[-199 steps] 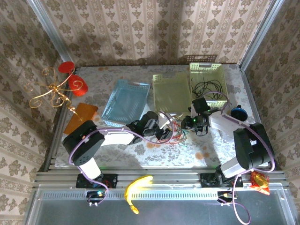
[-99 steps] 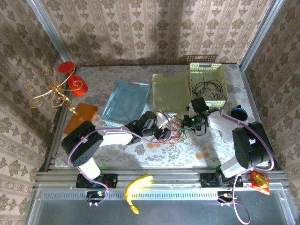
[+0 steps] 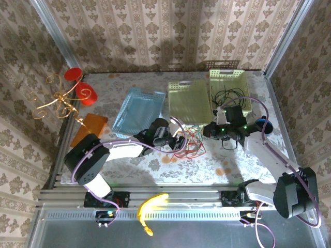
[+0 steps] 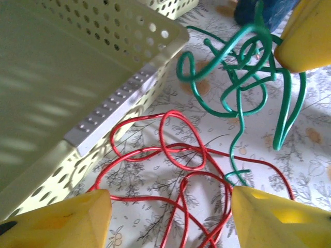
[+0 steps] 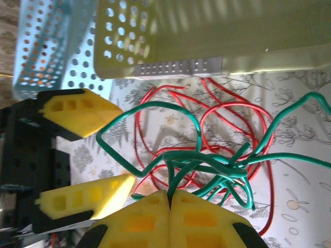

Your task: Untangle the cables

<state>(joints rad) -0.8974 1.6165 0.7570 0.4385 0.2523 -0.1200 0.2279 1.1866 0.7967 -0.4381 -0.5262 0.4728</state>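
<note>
Right claw (image 5: 169, 195) rose, pinching green cable (image 5: 199, 161)

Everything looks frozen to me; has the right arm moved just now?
Yes. The right arm swung its elbow right and toward the near edge, away from the yellow-green basket.

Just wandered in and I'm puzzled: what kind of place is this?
Probably a robot test booth: wallpaper panels in a metal frame enclose a table, two robot arms are mounted at its near edge, and trays and cables lie on it.
</note>
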